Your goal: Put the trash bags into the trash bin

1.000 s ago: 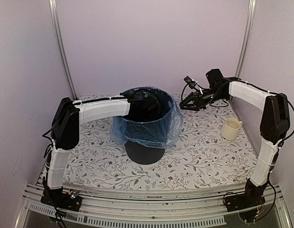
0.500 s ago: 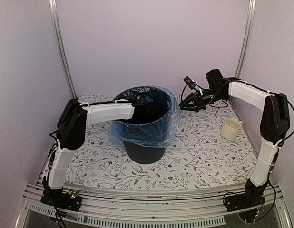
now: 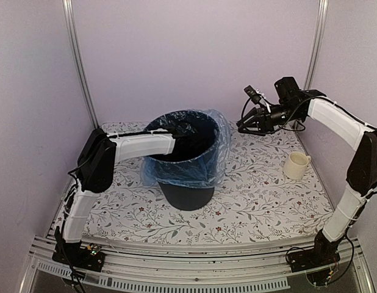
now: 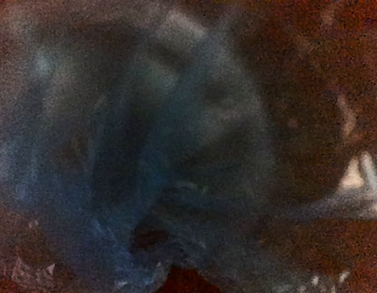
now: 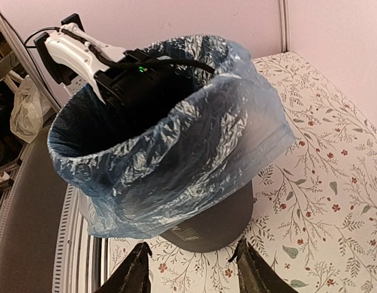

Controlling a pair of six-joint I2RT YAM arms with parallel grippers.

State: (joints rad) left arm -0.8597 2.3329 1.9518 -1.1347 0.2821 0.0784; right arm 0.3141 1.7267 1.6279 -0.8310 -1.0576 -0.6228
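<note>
The dark trash bin (image 3: 186, 196) stands left of the table's middle. The light-blue trash bag (image 3: 197, 166) lines it, with its edge folded over the rim and hanging down the outside. My left arm reaches over the rim, and its gripper is hidden down inside the bin. The left wrist view shows only dark, blurred blue plastic (image 4: 146, 152), with no jaws discernible. My right gripper (image 3: 240, 127) is open and empty, held in the air to the right of the bin. Its wrist view looks at the bin (image 5: 219, 220) and the bag (image 5: 176, 159) between its fingertips (image 5: 140, 259).
A cream mug (image 3: 296, 165) stands at the right side of the flowered table (image 3: 268, 201). Pale walls and metal posts close in the back and sides. In the right wrist view the left arm (image 5: 85, 52) crosses the bin's rim.
My right gripper has risen and moved right, away from the bin's rim. My left arm has moved a little lower, still reaching into the bin.
</note>
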